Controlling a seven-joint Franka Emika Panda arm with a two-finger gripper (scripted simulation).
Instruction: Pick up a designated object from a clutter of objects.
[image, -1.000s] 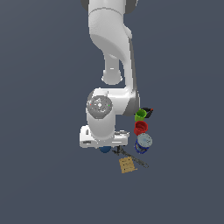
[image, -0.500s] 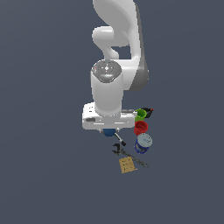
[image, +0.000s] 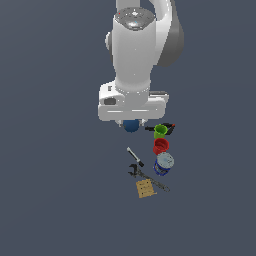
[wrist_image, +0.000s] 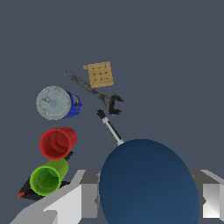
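The designated object, a smooth dark-blue ball (image: 131, 125), hangs just under the white hand, above and apart from the clutter of objects. My gripper (image: 131, 122) is shut on it. In the wrist view the ball (wrist_image: 148, 183) fills the space between the two grey fingers (wrist_image: 82, 199), one on each side. Below lie the green cup (wrist_image: 45, 178), red cup (wrist_image: 57, 143), blue-white can (wrist_image: 58, 103), tan square (wrist_image: 100, 74) and a grey wrench (wrist_image: 97, 92).
In the exterior view the green cup (image: 160, 131), red cup (image: 161, 146) and can (image: 163, 164) form a line on the exterior view's right. A black tool (image: 170, 128) lies behind the green cup. A thin grey tool (image: 135, 156), the wrench (image: 146, 175) and tan square (image: 146, 188) lie nearer.
The arm has risen with the ball held in the gripper, and the hand and ball now stand higher above the clutter. The clutter has not moved.
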